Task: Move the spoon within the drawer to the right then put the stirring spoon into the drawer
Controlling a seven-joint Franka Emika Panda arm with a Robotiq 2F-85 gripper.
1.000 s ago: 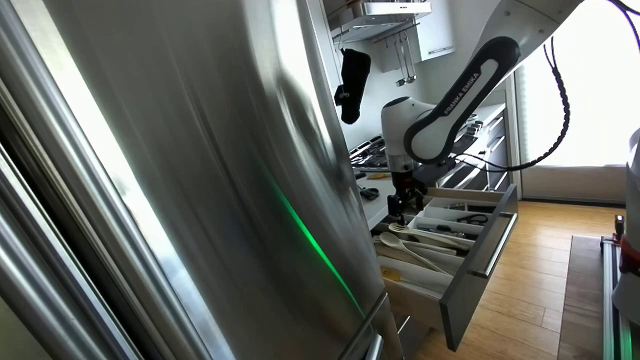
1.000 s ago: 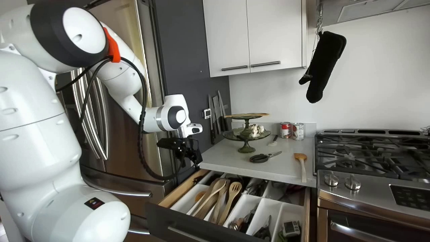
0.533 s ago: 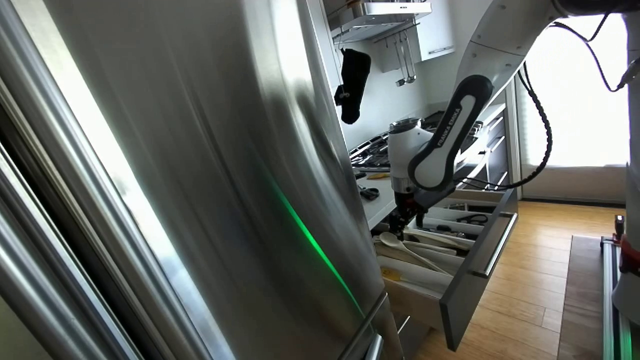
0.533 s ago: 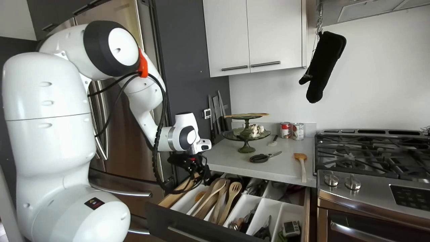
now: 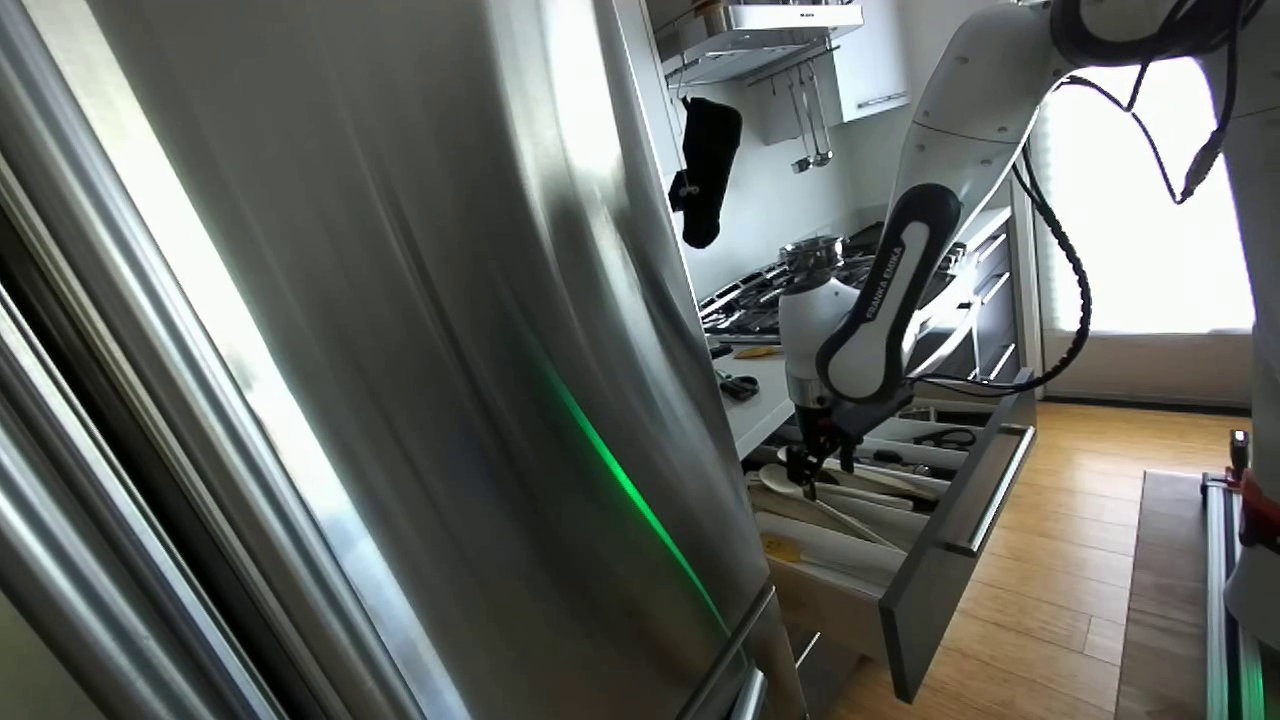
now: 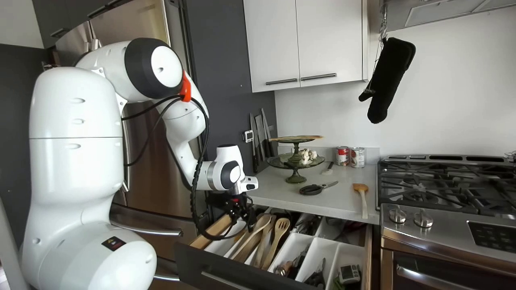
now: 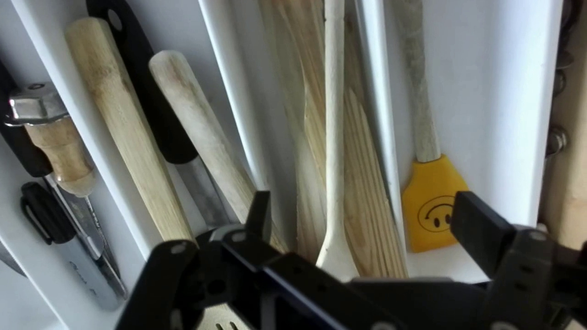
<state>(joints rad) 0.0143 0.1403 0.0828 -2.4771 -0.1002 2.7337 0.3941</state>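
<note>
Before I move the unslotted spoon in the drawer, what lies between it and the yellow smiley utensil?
The wrist view shows striped wood beside the spoon, then a white divider.

White arm (image 6: 76,169), black joint ring (image 6: 139,68), orange strap (image 6: 186,86), black cable (image 6: 194,197)

In an exterior view, the camera looked past the fridge (image 5: 400,350), close at left, along the tabletop (image 5: 755,412) toward a bright window (image 5: 1150,270), with the drawer (image 5: 928,605) farther off and seen from one side. In an exterior view, the camera faced the wall (image 6: 322,121) over the drawer's front, with the arm (image 6: 76,165) near at left. Both exterior views shared the drawer, arm, stove (image 6: 423,181) and mitt (image 6: 391,80). The wrist view looked steeply down into the drawer from close above, past the end effector (image 7: 367,213).
</note>
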